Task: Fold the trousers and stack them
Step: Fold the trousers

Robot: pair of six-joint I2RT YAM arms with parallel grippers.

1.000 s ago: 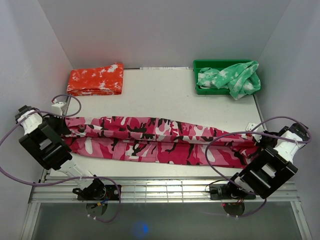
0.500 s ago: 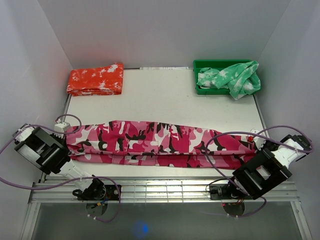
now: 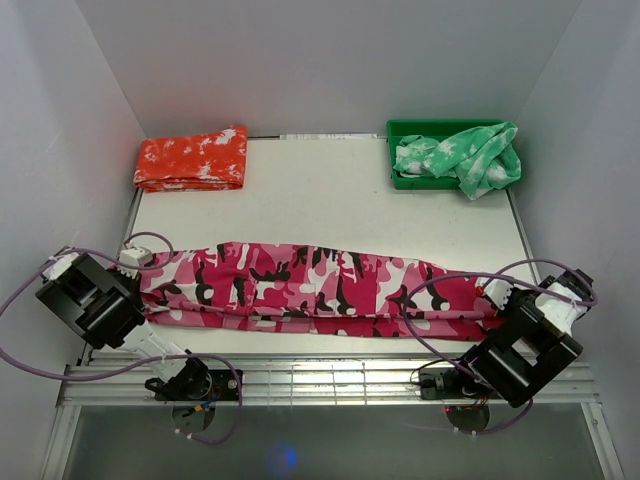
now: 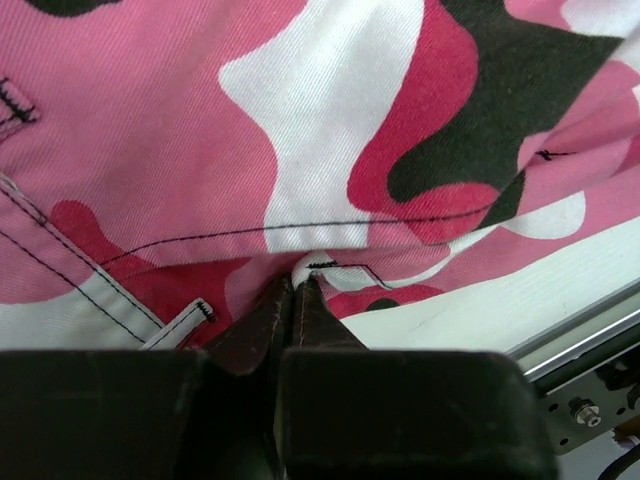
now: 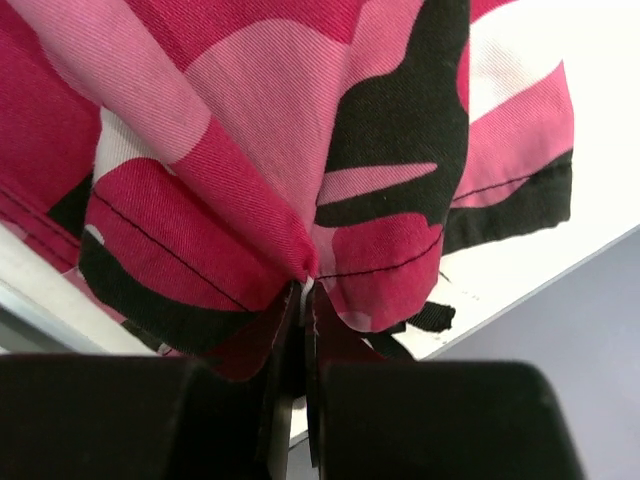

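Wrist views alone: trousers between jaws

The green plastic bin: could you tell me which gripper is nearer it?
Right. The right gripper sits toward the near edge from the green plastic bin; the left gripper is diagonally across.

From above I see the trousers stretched out as one long band across the lower half of the frame, near the front edge of the table. My left gripper meets the band's left end and my right gripper its right end; I cannot make out the fingers from here. A folded orange-red garment sits at upper left. At upper right, a green bin holds a crumpled green-and-white garment that spills over its right rim.
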